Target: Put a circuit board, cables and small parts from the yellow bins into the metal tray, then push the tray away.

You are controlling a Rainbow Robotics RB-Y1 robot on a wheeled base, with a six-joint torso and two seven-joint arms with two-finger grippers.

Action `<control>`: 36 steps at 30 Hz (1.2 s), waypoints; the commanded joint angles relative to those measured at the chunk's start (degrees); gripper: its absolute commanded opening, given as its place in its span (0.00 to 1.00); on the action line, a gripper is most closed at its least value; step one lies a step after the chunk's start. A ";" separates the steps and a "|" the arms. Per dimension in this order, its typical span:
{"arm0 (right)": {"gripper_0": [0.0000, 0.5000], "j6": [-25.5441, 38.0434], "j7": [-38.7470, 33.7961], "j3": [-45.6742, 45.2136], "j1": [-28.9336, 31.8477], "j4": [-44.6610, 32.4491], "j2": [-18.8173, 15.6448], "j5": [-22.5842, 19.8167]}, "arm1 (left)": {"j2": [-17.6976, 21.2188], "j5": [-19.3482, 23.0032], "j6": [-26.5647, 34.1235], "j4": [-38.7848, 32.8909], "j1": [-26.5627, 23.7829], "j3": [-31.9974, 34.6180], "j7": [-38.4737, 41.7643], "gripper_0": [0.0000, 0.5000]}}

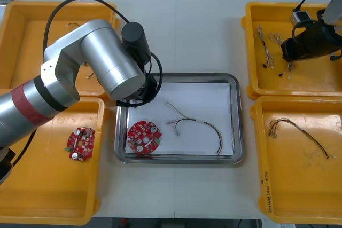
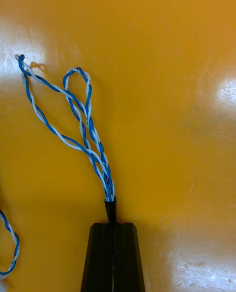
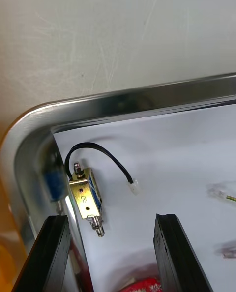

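My right gripper (image 2: 112, 225) is clenched on the black sleeve of the blue and white cable (image 2: 81, 125) over the far right bin (image 1: 315, 78). I'd lift straight up until the loops hang free, then swing left to the tray (image 1: 239, 132). The left gripper (image 3: 110, 218) points down over the tray's far left corner, fingers spread above a metal part (image 3: 86, 196) lying there.
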 commanded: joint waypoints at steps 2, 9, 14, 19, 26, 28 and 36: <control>0.00 1.71 -1.72 1.22 -0.21 -2.59 1.35 1.19 | 0.23 2.93 4.06 -4.85 -0.15 8.28 2.78 1.00; 0.00 13.75 -2.43 0.25 -0.21 -13.76 0.82 6.38 | 1.46 7.33 11.27 -5.37 -2.61 16.01 0.23 1.00; 0.00 24.21 -1.90 -4.49 -0.21 -21.40 0.56 6.46 | 2.17 9.96 17.51 -4.67 -3.84 23.40 -5.31 1.00; 0.00 34.40 -1.72 -4.76 -0.21 -28.52 0.56 5.23 | 3.48 10.93 20.28 -2.47 -5.60 28.41 -11.37 1.00; 0.00 43.77 -1.64 -4.85 -0.21 -38.36 0.56 1.72 | 4.63 11.11 20.28 3.41 -8.24 32.63 -20.42 1.00; 0.00 43.77 -1.64 -4.85 -0.21 -40.12 0.56 0.22 | 4.89 10.76 20.28 5.17 -8.85 33.50 -22.62 1.00; 0.00 43.77 -1.37 -1.33 0.58 -46.19 -1.46 -9.80 | 6.47 8.65 18.91 14.23 -10.87 36.67 -33.08 1.00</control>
